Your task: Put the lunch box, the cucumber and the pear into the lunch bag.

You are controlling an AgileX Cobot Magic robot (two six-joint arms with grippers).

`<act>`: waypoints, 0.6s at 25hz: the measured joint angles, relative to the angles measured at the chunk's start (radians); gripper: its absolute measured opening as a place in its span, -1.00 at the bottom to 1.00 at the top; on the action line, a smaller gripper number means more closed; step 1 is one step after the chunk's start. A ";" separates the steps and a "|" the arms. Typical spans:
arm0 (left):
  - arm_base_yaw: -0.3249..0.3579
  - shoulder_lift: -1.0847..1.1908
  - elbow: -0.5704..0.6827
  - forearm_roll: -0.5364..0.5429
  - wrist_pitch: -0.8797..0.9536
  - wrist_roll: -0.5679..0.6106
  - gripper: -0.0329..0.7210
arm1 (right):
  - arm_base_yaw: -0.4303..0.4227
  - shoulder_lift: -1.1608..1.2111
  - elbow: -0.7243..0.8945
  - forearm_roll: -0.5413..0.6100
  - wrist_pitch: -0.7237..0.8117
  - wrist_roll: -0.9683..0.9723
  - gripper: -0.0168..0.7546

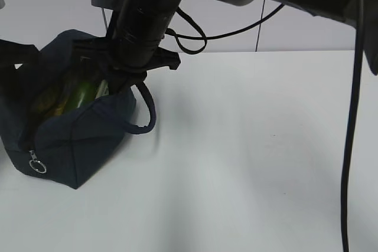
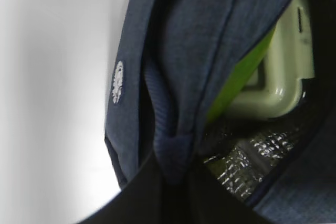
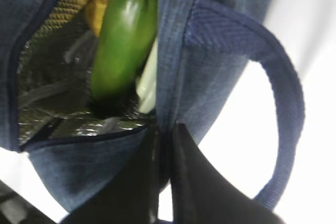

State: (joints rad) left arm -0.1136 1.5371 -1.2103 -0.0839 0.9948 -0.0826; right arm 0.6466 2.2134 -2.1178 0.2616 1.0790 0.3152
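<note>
The dark navy lunch bag [image 1: 77, 140] lies open at the left of the white table. The dark green cucumber [image 3: 123, 40] lies inside it on the silvery lining, and also shows in the exterior view [image 1: 82, 92]. Beside it are the yellow pear [image 3: 100, 9] and a pale edge of the lunch box. The lunch box's sage-green lid [image 2: 278, 77] shows inside the bag. My left gripper [image 2: 176, 174] is shut on a fold of the bag's rim. My right gripper [image 3: 165, 132] is shut on the bag's wall by the handle [image 3: 278, 87], reaching across from the right [image 1: 133, 72].
The bag's handle loop [image 1: 144, 110] hangs toward the table's middle, and the zipper's ring pull [image 1: 37, 166] hangs at the near corner. A black cable [image 1: 351, 128] hangs down at the right. The white table [image 1: 254, 163] stretches to the right of the bag.
</note>
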 joint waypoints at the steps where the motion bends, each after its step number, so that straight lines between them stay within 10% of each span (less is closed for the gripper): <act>1: -0.003 0.000 0.000 -0.011 -0.005 0.004 -0.91 | 0.000 0.000 -0.011 -0.022 0.017 -0.005 -0.92; 15: -0.197 0.000 0.000 -0.075 -0.079 0.010 -0.91 | -0.002 -0.011 -0.190 -0.329 0.200 -0.086 -0.93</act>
State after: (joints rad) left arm -0.3103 1.5371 -1.2103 -0.1588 0.9161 -0.0724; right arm 0.6448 2.2027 -2.3076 -0.0676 1.2790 0.2295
